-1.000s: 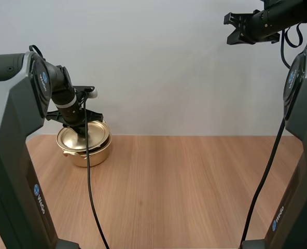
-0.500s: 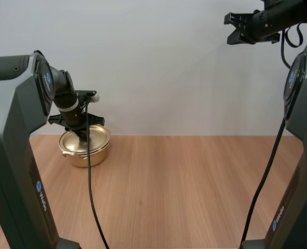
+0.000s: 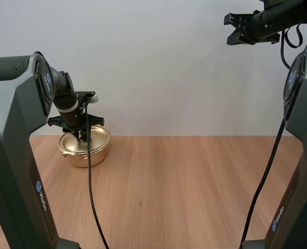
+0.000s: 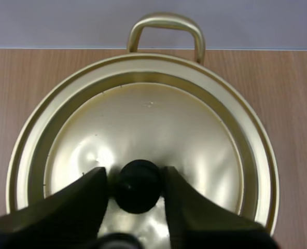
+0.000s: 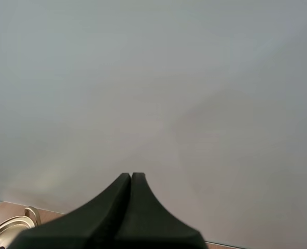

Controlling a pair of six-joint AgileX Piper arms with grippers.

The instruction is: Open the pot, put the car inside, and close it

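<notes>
A gold pot stands at the table's far left, its gold lid lying level on the rim. My left gripper comes down onto the lid from above. In the left wrist view its two fingers stand on either side of the lid's black knob, and my left gripper is opening around it. One loop handle of the pot sticks out past the lid. My right gripper hangs high in the air at the far right, shut on nothing; its fingers lie together as one wedge.
The wooden table stretches bare from the pot to the right edge. A pale wall stands close behind the pot. The pot's rim peeks past my right gripper in the right wrist view.
The lid sat tilted over the pot a second ago and now lies level on its rim. My left wrist has come down slightly. The right arm is still.
</notes>
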